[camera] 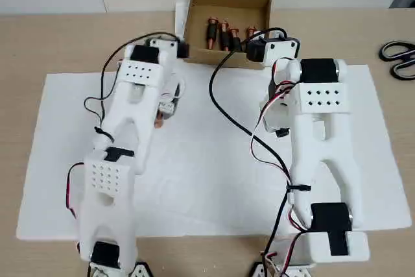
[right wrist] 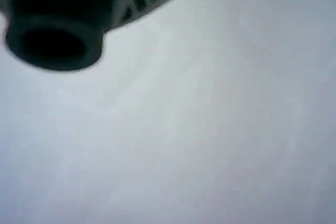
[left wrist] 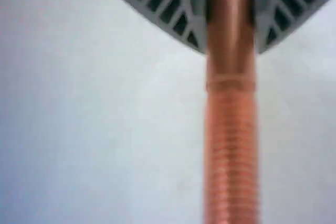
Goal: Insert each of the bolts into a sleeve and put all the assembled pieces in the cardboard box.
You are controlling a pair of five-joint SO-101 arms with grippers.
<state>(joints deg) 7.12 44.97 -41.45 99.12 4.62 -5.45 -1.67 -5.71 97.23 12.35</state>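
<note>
My left gripper [camera: 166, 107] is shut on a copper bolt [left wrist: 231, 145]. The grey fingers [left wrist: 157, 9] clamp its smooth upper part, and the threaded shaft points out over the white sheet. From above, the bolt's tip [camera: 159, 120] pokes out below that gripper, left of the sheet's middle. My right gripper [camera: 280, 124] holds a black sleeve [right wrist: 52, 45] with its hollow end facing the camera, just above the sheet. The cardboard box [camera: 194, 27] stands at the back centre with several assembled copper-and-black pieces [camera: 224, 36] inside.
A white paper sheet [camera: 207, 186] covers the wooden table [camera: 39, 43] under both arms. Scissors [camera: 399, 56] lie at the far right edge. Black and red cables [camera: 240, 121] hang between the arms.
</note>
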